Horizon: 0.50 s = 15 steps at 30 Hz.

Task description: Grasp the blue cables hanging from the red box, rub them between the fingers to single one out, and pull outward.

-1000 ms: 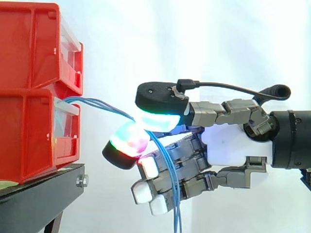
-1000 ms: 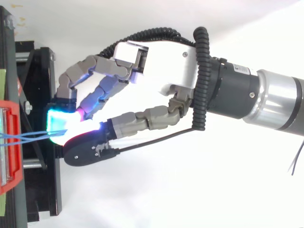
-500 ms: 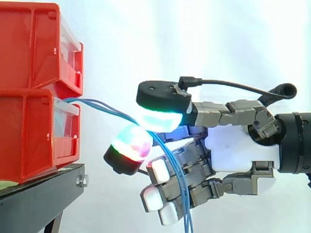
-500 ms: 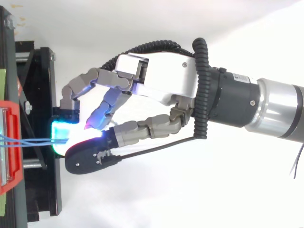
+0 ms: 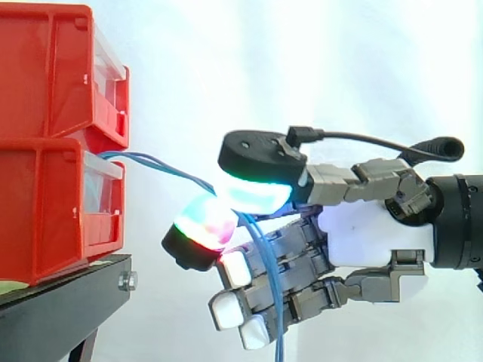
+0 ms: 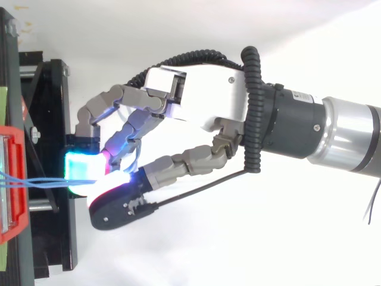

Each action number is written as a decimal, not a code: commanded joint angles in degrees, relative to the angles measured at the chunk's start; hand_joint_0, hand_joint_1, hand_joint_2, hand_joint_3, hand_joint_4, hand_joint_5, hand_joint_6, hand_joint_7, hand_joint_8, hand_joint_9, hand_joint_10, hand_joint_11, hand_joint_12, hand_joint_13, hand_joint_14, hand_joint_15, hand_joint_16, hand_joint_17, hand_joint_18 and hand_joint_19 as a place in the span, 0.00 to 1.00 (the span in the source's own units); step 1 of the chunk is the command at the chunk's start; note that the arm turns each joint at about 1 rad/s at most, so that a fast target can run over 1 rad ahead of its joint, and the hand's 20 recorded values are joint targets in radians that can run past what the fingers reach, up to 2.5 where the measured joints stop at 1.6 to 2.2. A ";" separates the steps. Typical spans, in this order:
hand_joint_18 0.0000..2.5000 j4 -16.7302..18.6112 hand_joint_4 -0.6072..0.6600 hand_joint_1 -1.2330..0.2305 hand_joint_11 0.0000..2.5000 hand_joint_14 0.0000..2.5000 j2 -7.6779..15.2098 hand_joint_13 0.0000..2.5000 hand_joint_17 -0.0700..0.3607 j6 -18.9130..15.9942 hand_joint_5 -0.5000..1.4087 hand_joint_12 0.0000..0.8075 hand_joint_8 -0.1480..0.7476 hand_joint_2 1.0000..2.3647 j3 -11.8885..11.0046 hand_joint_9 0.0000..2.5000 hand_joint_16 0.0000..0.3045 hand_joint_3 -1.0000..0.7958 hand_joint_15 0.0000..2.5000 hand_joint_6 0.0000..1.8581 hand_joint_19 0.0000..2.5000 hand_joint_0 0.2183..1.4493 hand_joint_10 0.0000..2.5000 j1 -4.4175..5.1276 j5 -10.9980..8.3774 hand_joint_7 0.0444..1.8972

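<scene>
Pinching blue cables [image 5: 162,165] btw glowing pads [image 5: 253,194], hand [image 5: 373,235] clamped on them.
Cables run from lower red bin [image 5: 45,207] front to the pinch, then hang down past curled fingers [image 5: 234,269]; bin on black stand [image 5: 60,313].

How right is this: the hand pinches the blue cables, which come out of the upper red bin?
Not quite. The side view shows the blue cables leaving the lower red bin, not the upper red bin. The hand does pinch them between its glowing pads.
</scene>
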<state>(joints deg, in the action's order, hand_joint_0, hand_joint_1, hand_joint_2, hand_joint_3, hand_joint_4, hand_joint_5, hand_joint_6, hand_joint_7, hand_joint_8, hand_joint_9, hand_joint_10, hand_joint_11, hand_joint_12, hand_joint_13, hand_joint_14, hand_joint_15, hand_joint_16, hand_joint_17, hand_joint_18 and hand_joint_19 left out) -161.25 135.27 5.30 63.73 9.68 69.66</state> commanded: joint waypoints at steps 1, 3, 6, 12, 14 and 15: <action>0.29 -0.47 0.49 0.22 0.30 0.01 0.00 0.34 0.44 -0.03 0.17 0.46 0.45 0.00 0.00 0.38 0.17 0.29 0.22 0.50 0.22 0.38 0.01 -0.02 0.21 0.46; 0.29 -0.47 0.50 0.24 0.29 0.01 0.00 0.35 0.44 -0.03 0.17 0.45 0.45 0.00 -0.09 0.38 0.17 0.28 0.22 0.50 0.22 0.36 0.01 -0.02 0.21 0.45; 0.29 -0.47 0.51 0.26 0.30 0.01 0.00 0.35 0.44 -0.03 0.17 0.46 0.46 0.00 -0.36 0.39 0.18 0.28 0.23 0.49 0.22 0.31 0.01 0.07 0.12 0.45; 0.30 -0.47 0.52 0.37 0.29 0.01 0.00 0.37 0.45 -0.03 0.18 0.48 0.48 0.00 -0.44 0.41 0.18 0.28 0.23 0.48 0.23 0.26 0.01 0.07 0.12 0.46; 0.30 -0.47 0.52 0.39 0.30 0.01 0.00 0.37 0.46 -0.03 0.18 0.48 0.48 0.00 -0.44 0.41 0.19 0.28 0.23 0.48 0.23 0.25 0.01 0.07 0.12 0.46; 0.30 -0.47 0.53 0.39 0.30 0.01 0.00 0.37 0.46 -0.03 0.18 0.48 0.49 0.00 -0.44 0.41 0.19 0.28 0.23 0.48 0.23 0.25 0.01 0.07 0.21 0.46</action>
<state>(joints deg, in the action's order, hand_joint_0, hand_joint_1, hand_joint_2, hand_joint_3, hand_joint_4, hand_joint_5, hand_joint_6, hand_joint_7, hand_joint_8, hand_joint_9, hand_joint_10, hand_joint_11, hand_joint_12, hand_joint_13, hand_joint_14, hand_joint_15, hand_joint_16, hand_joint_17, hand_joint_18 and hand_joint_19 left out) -161.69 135.26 5.27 63.33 9.75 69.79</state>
